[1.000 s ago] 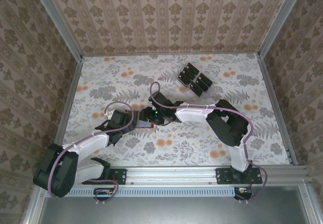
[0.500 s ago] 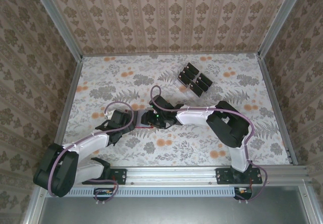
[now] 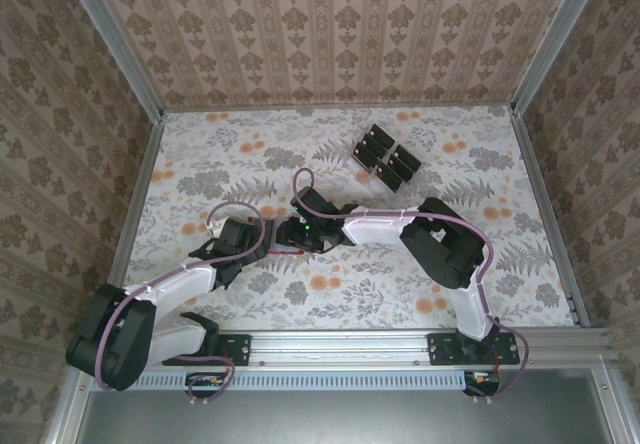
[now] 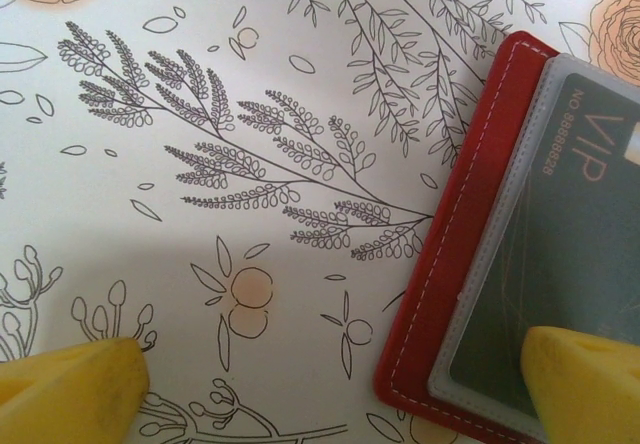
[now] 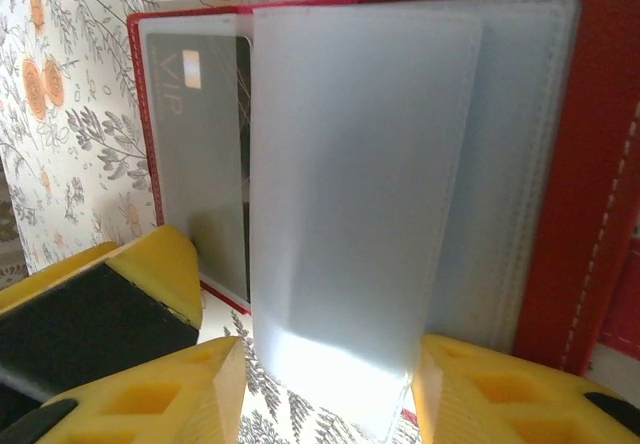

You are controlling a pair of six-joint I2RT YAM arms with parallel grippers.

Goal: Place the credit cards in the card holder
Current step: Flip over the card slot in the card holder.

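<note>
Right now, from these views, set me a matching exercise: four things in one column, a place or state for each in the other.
1. card holder
2. VIP credit card
3. left gripper
4. other black cards

A. far side of the table
B. jaws wide apart
C. red, lying open
D. behind a clear sleeve

Pairs: 1-C, 2-D, 3-B, 4-A

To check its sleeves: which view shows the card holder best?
Right wrist view: the card holder lies open, clear sleeves and one VIP card visible. Left wrist shows one red end; top external a small red sliver.
</note>
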